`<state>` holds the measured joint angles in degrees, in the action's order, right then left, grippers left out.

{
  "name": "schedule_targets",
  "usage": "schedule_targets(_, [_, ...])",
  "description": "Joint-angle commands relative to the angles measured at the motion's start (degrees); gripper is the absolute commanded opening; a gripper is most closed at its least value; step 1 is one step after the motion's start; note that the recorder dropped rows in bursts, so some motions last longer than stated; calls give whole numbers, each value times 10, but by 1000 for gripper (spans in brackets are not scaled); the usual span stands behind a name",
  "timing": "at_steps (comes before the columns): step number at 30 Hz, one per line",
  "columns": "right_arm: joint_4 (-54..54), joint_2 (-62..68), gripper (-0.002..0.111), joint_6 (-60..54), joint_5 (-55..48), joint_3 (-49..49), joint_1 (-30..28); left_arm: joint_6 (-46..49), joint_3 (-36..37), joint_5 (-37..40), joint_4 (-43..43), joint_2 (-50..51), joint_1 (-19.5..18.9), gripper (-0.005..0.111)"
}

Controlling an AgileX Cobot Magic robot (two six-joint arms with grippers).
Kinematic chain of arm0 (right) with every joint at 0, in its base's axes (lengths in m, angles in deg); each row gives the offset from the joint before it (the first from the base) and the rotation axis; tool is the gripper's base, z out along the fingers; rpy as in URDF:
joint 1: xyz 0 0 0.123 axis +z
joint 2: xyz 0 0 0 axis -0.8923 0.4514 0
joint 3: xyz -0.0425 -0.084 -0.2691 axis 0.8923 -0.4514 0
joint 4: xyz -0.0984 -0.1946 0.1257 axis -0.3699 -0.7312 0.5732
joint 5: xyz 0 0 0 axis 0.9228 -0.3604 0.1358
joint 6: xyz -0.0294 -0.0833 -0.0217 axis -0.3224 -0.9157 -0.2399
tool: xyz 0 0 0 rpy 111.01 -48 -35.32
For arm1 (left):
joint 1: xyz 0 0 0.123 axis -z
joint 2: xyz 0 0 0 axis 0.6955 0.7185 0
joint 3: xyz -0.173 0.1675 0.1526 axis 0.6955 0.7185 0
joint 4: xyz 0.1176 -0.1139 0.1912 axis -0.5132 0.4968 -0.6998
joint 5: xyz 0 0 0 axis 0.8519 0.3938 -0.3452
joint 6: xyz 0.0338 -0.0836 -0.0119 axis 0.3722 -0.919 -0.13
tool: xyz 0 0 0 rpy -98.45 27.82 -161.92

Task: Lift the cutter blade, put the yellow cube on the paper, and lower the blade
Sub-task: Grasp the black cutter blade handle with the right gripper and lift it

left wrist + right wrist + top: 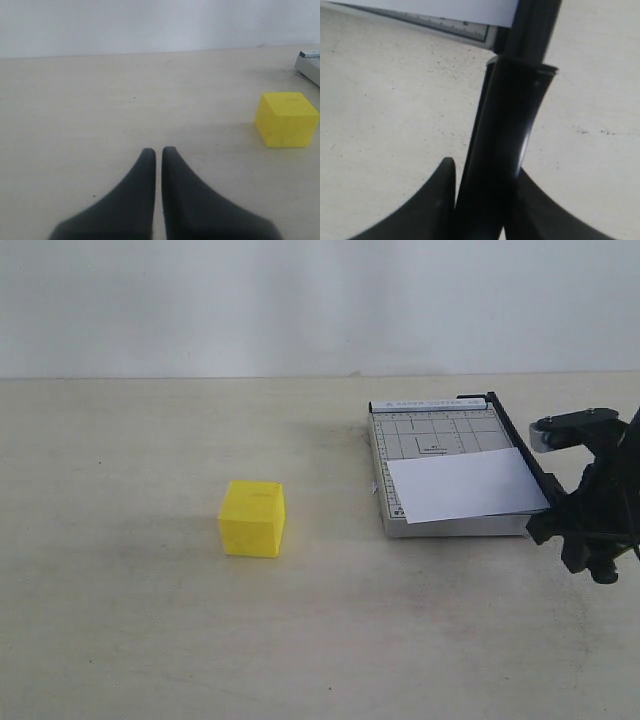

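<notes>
right wrist view is showing the right gripper [485, 167] with its jaws clamping on the thick black handle of the cutter blade [515, 115]. a finger is pressing against each side of it. the handle is sitting squarely between the jaws and running out ahead of them towards the corner of the grey trimmer base [445, 27]. in the exterior view the blade arm is lying down flat along the edge of that base. by my reading the first step, raising it, is only being set up: the grip is on, but no lift is showing yet. the paper [465, 485] is resting on the base, a little askew, with one corner reaching the blade arm.

the left gripper [158, 152] is hanging low over the bare table [150, 620] with its jaws together and nothing between them. the yellow cube [287, 120] is standing ahead of those jaws and off to one side, clearly apart from them. in the exterior view it is sitting on the table well apart from the trimmer, on the left arm's side.

as i am judging it, all three steps are left to do. the blade is waiting to be swung up, the cube is waiting to be picked up and carried onto the paper, and the blade is then needing to come down again.
</notes>
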<state>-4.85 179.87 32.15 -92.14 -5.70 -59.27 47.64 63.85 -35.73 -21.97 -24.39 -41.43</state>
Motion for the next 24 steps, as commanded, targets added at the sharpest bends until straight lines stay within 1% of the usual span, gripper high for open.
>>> schedule_targets(1, [3,-25,0,-27,4,3,0,-5,1,-9,-2,-2,-2,4])
schedule_targets(16, [7,-177,0,-45,54,3,0,-5,1,-9,-2,-2,-2,4])
schedule_targets(21, [8,-202,0,-51,61,3,0,-5,1,-9,-2,-2,-2,4])
schedule_targets(24, [12,-201,0,-53,40,3,0,-5,1,-9,-2,-2,-2,4])
